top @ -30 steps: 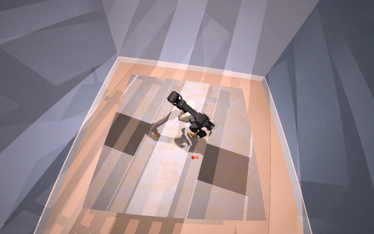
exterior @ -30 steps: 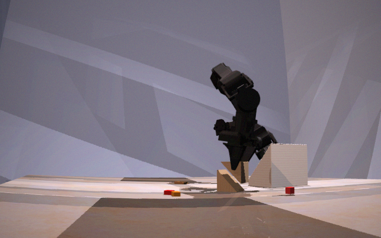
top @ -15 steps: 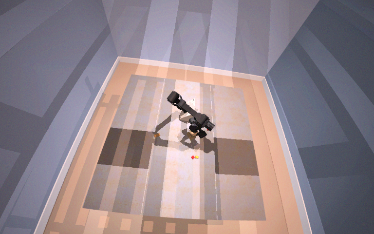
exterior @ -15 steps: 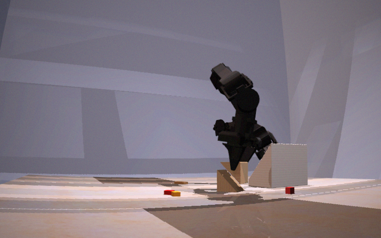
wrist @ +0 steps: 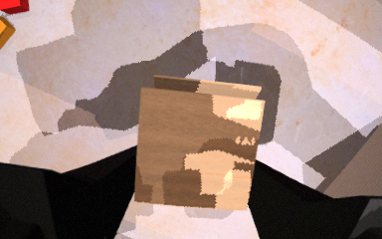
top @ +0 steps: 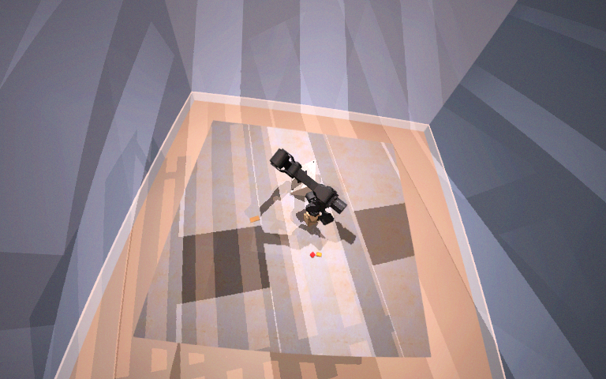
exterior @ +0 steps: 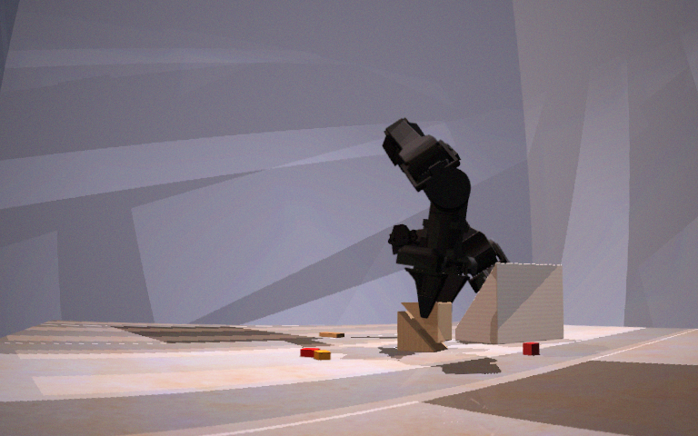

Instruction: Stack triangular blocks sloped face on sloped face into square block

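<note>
The upper triangular wooden block [top: 310,219] [exterior: 443,321] [wrist: 199,144] is held flat side up, slope down, between my gripper's fingers [exterior: 438,308] [wrist: 196,176]. The lower triangular block [exterior: 409,336] [wrist: 229,91] stands on the table, slope up, under it to the left in the exterior view. The slopes face each other and look close; I cannot tell whether they touch. The upper block's top is a little higher than the lower block's top edge, which shows as a strip past the upper block in the wrist view. My gripper is shut on the upper block.
A big pale wedge [top: 311,168] [exterior: 530,302] stands close behind the blocks, right in the exterior view. A red cube [exterior: 530,348] lies before it. Left lie a red piece [top: 312,254] [exterior: 308,351] [wrist: 14,5], a yellow piece [top: 318,254] [exterior: 322,354] [wrist: 5,31] and an orange slab [top: 254,219] [exterior: 332,334].
</note>
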You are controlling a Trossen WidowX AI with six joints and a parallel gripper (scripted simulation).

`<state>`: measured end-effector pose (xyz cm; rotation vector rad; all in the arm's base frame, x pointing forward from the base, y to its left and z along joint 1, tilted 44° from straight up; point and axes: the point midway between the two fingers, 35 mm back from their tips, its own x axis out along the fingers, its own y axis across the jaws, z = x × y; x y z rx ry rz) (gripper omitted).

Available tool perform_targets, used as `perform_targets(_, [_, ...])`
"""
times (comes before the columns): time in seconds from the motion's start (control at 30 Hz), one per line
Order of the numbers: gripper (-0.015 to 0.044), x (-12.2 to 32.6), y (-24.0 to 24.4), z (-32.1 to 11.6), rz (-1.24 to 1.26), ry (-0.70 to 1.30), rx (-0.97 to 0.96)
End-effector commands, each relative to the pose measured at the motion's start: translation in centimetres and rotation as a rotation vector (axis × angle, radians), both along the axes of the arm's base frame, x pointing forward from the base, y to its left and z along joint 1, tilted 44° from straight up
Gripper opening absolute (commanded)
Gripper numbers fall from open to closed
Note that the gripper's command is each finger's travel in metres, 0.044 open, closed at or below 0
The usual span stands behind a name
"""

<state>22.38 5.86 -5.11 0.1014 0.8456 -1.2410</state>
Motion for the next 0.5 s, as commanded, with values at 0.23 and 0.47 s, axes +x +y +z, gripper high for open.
perform_targets(0.23, [0.0, 0.05, -0.8, -0.28, 0.005, 0.005, -0.008])
perform_targets(0.47, [0.0, 0.09, -1.22, -0.44, 0.004, 0.004, -0.009])
